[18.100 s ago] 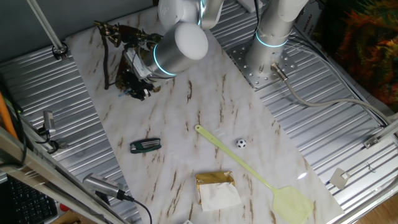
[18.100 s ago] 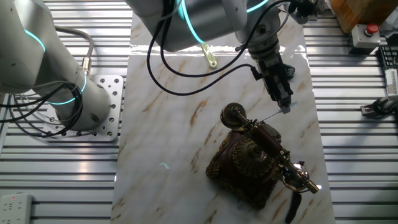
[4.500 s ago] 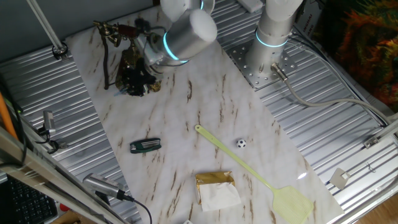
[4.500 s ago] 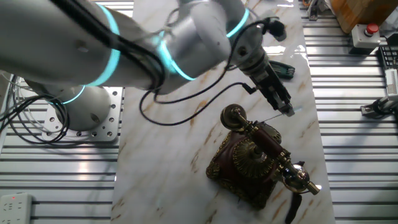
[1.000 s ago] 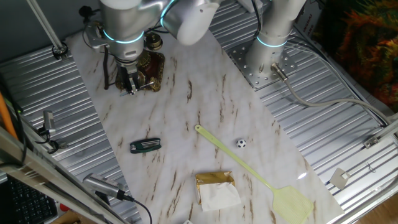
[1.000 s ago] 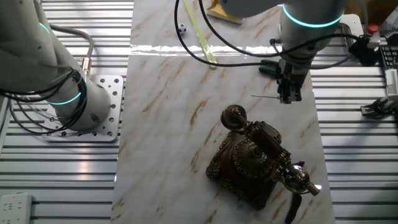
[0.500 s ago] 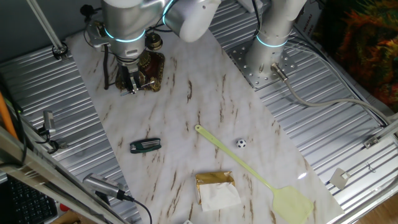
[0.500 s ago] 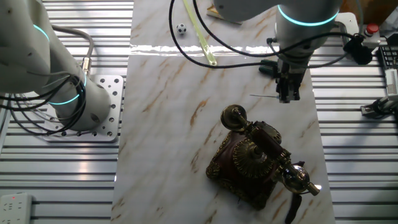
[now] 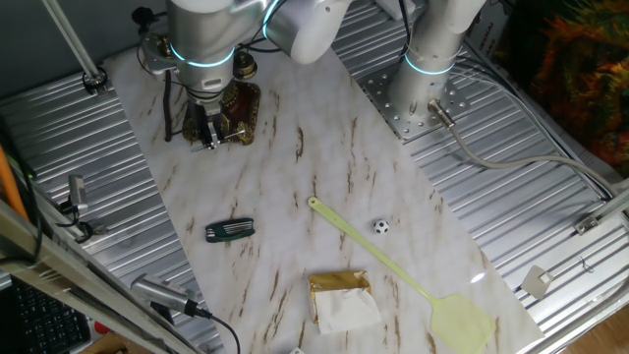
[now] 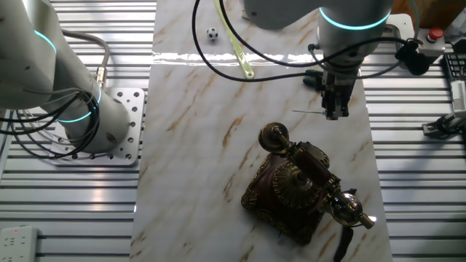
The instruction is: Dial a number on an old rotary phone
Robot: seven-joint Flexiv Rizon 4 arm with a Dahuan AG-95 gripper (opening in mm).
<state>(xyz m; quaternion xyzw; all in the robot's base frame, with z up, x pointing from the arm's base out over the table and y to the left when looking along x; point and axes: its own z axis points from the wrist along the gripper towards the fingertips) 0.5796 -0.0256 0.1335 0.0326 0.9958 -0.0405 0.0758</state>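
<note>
Phone [image 10: 302,191] sits at one end of marble board [image 10: 189,145], handset on cradle, dial facing up, uncovered.
Gripper [image 10: 335,110] hangs apart from phone, off handset's round end, pointing down; no contact with dial.
Jaws near closed, pinching thin rod [image 10: 307,112] that sticks out sideways.
Judgement: dialing not visibly under way; rod tip needs to reach dial hole, then turn.
Swatter [image 9: 393,265], small football, dark tool [image 9: 229,230], packet [image 9: 342,298] well away from phone.
</note>
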